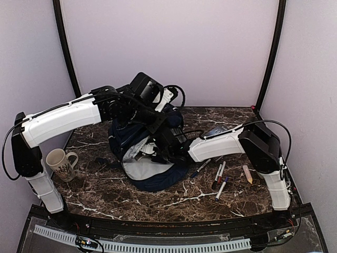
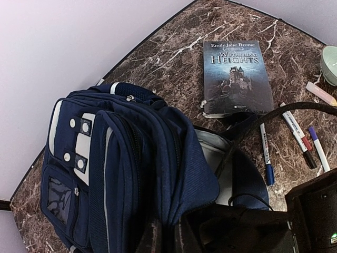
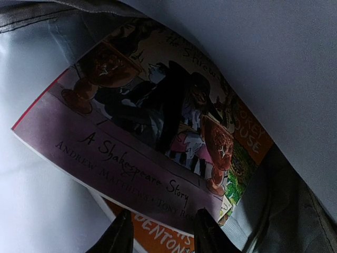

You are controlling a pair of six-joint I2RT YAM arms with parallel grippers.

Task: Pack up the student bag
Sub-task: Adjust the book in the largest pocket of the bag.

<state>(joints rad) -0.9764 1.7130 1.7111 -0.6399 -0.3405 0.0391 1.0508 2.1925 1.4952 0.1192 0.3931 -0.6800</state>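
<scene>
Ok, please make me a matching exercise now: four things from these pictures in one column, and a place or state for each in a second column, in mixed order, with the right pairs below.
Things
1. bag
2. mug
3. Wuthering Heights
4. Shakespeare book

Place or state
a. lies flat beside the bag, cover up
b. inside the bag
c. open, pale lining showing
d. stands left of the bag

Pairs: 1-c, 2-d, 3-a, 4-b
</scene>
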